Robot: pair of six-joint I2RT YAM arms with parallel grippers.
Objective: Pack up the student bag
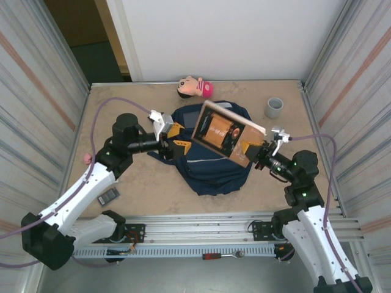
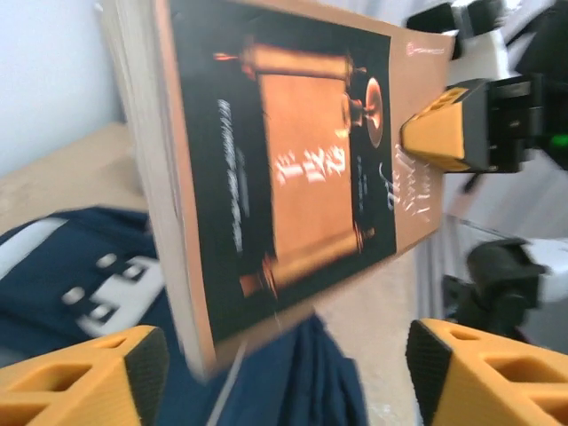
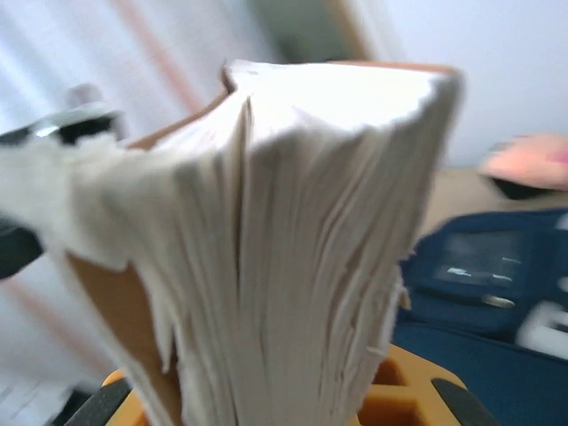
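From above, shows a sandy tabletop [image 1: 159,189], closed in by ribbed metal walls at the left and right of the frame and a white wall at the top, with a dark doorway at upper left. Has an aluminium rail [image 1: 195,235] along the lower edge, with a red-handled ratchet [image 1: 223,255] lying by it. Keeps the student bag [image 1: 214,168] at the centre of the frame, navy blue, flat on the table. Shows a pink doll [image 1: 195,87] behind it near the top wall, a grey cup [image 1: 274,107] at upper right, well apart from the bag, and a small dark flat thing [image 1: 109,195] at lower left, too small to name.

Through the left wrist, gives the front of a book [image 2: 293,169]: black cover, orange scroll, tan border, all blurred. Shows below it the bag's white patch [image 2: 142,280] with dark slots. Through the right wrist, looks straight at the white page edges, slightly fanned.

Left arm: stretches from lower left toward the centre, forearm about level, with the left gripper [image 1: 174,137] over the bag's left edge, jaws wide apart, gripping nothing. Right arm: bends up from lower right and points left, with the right gripper [image 1: 250,148] clamped on the book's lower right edge, holding it tilted in the air above the bag.
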